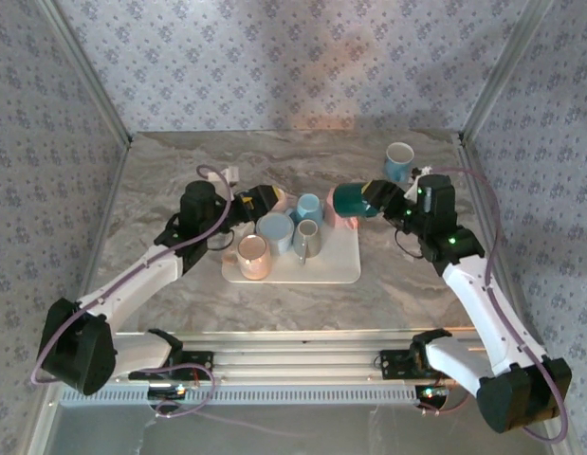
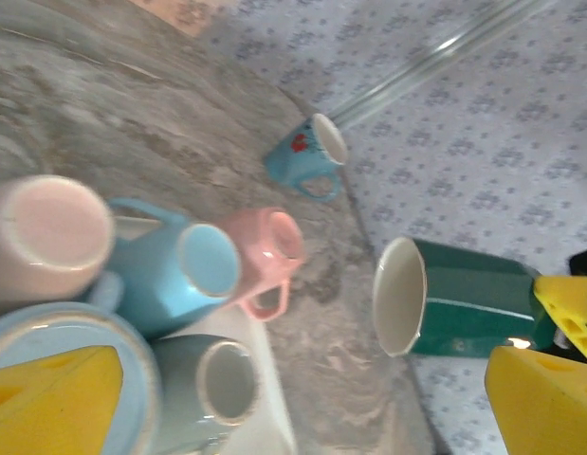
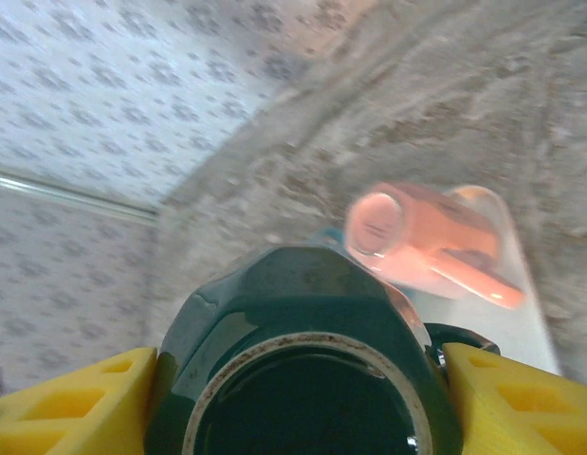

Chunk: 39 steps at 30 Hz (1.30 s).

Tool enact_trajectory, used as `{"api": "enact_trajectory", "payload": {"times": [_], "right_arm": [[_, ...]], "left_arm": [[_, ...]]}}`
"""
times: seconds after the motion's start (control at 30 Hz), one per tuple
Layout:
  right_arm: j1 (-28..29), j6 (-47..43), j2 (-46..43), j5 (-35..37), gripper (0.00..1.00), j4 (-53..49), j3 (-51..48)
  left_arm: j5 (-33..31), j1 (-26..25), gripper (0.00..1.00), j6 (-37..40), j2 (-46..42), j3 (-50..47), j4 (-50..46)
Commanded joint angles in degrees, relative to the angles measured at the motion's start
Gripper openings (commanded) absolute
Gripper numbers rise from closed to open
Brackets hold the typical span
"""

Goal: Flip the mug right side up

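Observation:
My right gripper is shut on a dark green mug, holding it in the air on its side, over the white tray's back right corner. In the left wrist view the green mug shows its pale inside, mouth turned toward the tray. The right wrist view looks at the green mug's ringed base, which sits between the yellow fingers of my right gripper. My left gripper hangs open over the tray's far left corner, nothing between its yellow fingers.
Several mugs crowd the tray: cream, large light blue, blue, grey and a pink one upside down. A blue mug stands upright at the back right. Patterned walls enclose the marble table.

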Motion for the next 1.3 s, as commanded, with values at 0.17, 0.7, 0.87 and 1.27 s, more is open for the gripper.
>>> {"api": "enact_trajectory", "payload": {"times": [0.17, 0.7, 0.87, 1.27], "right_arm": [[-1.98, 16.12, -1.76, -9.4, 0.62, 17.2, 0.45], [-1.9, 25.74, 0.92, -17.12, 0.63, 30.34, -1.5], [-1.82, 26.48, 1.58, -18.25, 0.63, 31.8, -1.73], [-1.22, 29.9, 3.67, -20.76, 0.62, 38.22, -2.79]], "left_arm": [[11.19, -2.09, 0.94, -1.62, 2.73, 8.31, 6.32], [19.91, -6.35, 0.84, 10.55, 11.75, 22.37, -0.78], [21.22, -7.53, 0.73, 14.67, 13.22, 24.9, -2.36], [22.86, -7.9, 0.57, 19.98, 15.14, 28.05, -2.58]]}}
